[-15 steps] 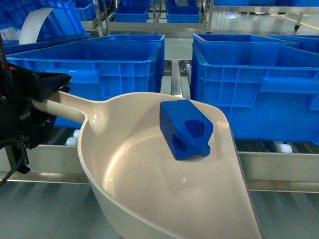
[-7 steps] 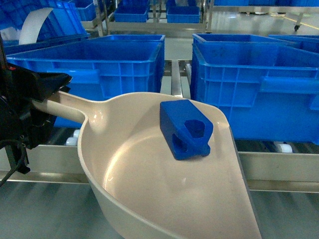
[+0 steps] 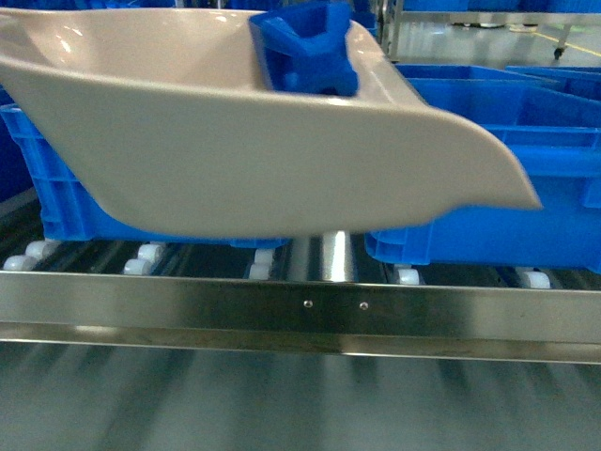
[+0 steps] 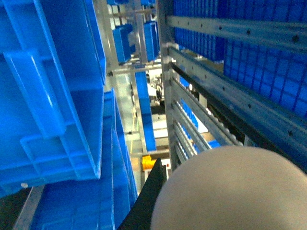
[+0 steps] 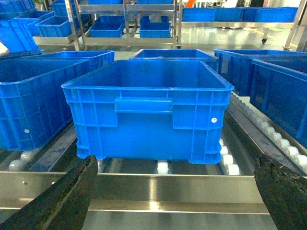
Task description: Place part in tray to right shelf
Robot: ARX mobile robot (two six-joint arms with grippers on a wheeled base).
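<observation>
The stainless-steel roller rack with the long flat screwed front rail (image 3: 310, 315) is spanning the head view below everything else, its small white rollers (image 3: 150, 256) carrying two large blue ribbed plastic crates (image 3: 526, 178).

The wide cream-white plastic dustpan-shaped tray (image 3: 244, 150) is hanging above that rail, in front of the crates, tilted so that its underside is facing the head camera. Its long axis is running left to right, with the flat front lip pointing right.

The bright blue chamfered plastic part (image 3: 305, 47) is sitting inside the tray against the far wall, near the top edge of the head view.

Governing relation: the target crate (image 5: 148, 105) is lying straight ahead of the right gripper (image 5: 172, 201), beyond the rail, while the tray is being carried from the left side. Judged from this, the left arm is the one that must swing the tray's lip rightward.

- The left wrist view is showing the rounded cream tray back (image 4: 230, 191) and a dark edge beside it, with blue crates and metal racks beyond. The left gripper's fingers are closed on the tray.
- The right wrist view is showing the right gripper's two dark fingers (image 5: 57, 201) standing wide apart and holding nothing, and the crate interior appears vacant, which the head view is hiding.
</observation>
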